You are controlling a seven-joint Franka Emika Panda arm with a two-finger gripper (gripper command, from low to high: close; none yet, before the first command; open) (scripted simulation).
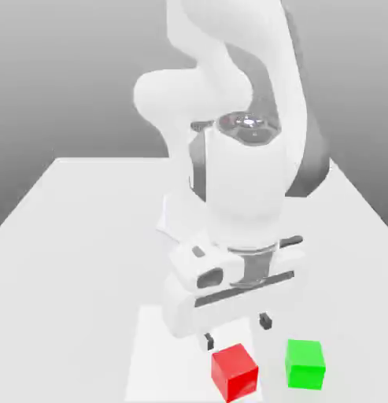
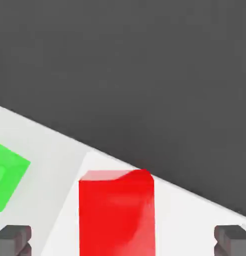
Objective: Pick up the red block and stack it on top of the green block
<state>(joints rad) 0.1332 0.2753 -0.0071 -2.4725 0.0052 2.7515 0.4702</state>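
"Pale table (image 1: 79, 260) stands against a gray background that darkens toward the tabletop level. A brighter white rectangle (image 1: 161, 354) marks its surface in the lower part of the exterior view. State the position of the red block (image 1: 234, 373)."

"Red block: on the white rectangle, near that rectangle's edge on the exterior view's right. It is turned at an angle to the green block (image 1: 305, 364)."

"State the position of the green block."

"Green block: on the table, outside the white rectangle, toward the exterior view's right. A gap separates the two blocks; they do not touch, and neither is stacked."

"Report the condition of the gripper (image 1: 238, 331)."

"Gripper: fingers spread wide apart, with nothing clamped. The hand points downward near the red block. In the hand view, the red block appears between the two fingers, with space on both sides and contact with neither."

"Describe the arm (image 1: 244, 181)."

"Arm: white, with gray sections at the joints. It is bent above the table, and the hand hangs from its lower end."

"Identify the dark area (image 2: 144, 75) in the hand view."

"Dark area: plain gray, beyond the straight, slanting edge of the table."
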